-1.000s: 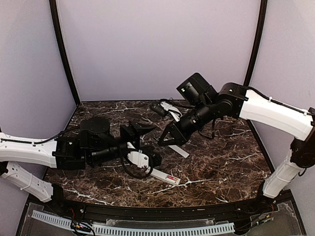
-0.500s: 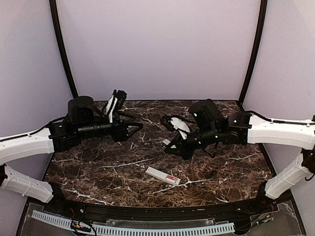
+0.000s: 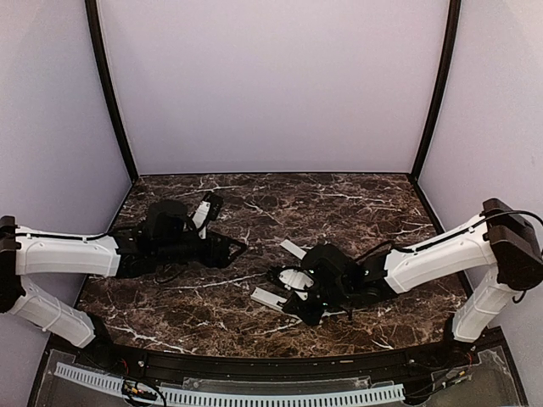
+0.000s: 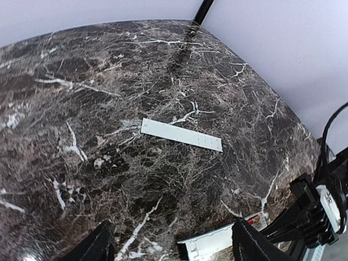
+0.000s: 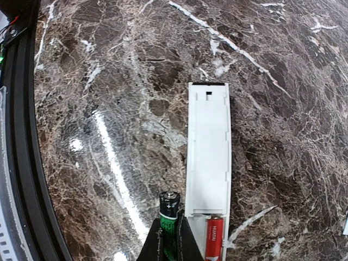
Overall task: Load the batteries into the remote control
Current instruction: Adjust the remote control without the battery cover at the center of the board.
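Observation:
The white remote control (image 5: 208, 152) lies on the marble table with its battery slot facing up. The red battery (image 5: 214, 237) sits in the slot at the remote's near end. My right gripper (image 5: 169, 242) is shut on the dark green/black battery (image 5: 169, 209) and holds it just left of the slot, beside the red one. In the top view the right gripper (image 3: 299, 298) hangs low over the remote (image 3: 268, 298). My left gripper (image 3: 229, 246) is open and empty, left of the remote. The left wrist view shows the remote's end (image 4: 217, 242) near the right finger.
The thin flat white cover plate (image 3: 291, 248) lies on the table behind the remote; it also shows in the left wrist view (image 4: 181, 134). The table's black front rim (image 5: 22, 136) runs close on the left of the right wrist view.
My right gripper has come almost straight down to the remote with the battery. My left gripper has come down and moved to the left.

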You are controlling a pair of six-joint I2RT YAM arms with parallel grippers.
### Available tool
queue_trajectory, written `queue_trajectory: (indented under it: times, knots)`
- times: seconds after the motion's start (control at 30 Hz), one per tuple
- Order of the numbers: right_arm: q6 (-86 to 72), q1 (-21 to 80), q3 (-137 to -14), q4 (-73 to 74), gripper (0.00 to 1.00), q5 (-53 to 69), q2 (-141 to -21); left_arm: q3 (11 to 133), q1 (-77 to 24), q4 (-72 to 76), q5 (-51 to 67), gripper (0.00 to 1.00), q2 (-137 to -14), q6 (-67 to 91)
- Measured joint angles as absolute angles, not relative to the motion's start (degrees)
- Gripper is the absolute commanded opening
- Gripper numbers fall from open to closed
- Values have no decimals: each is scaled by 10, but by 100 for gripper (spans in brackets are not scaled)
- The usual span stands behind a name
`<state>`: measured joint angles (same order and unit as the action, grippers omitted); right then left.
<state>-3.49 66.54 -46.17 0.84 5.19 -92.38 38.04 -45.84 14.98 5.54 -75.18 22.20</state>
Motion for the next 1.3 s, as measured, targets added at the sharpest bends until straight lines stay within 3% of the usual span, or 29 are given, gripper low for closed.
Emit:
queue_trajectory:
  times: [0.1, 0.23, 0.33, 0.5, 0.73, 0.93, 1.3]
  knots:
    - [-36, 665, -460, -5, 0, 41, -926, 385, -458, 148, 65, 78, -738, 146]
    - [-45, 665, -438, -35, 0, 37, -895, 430, -457, 52, 164, 86, -705, -89]
    - [-58, 658, -409, -50, 0, 41, -855, 468, -458, -31, 225, 98, -709, -262]
    - [-80, 617, -382, -63, 0, 62, -825, 539, -464, -106, 283, 99, -845, -420]
    - [-89, 585, -369, -62, 0, 76, -808, 559, -500, -117, 277, 99, -996, -526]
    - [-95, 583, -358, -60, 0, 81, -780, 594, -509, -87, 246, 81, -1054, -543]
    - [-102, 582, -351, -38, 0, 76, -740, 609, -517, -104, 232, 34, -1068, -517]
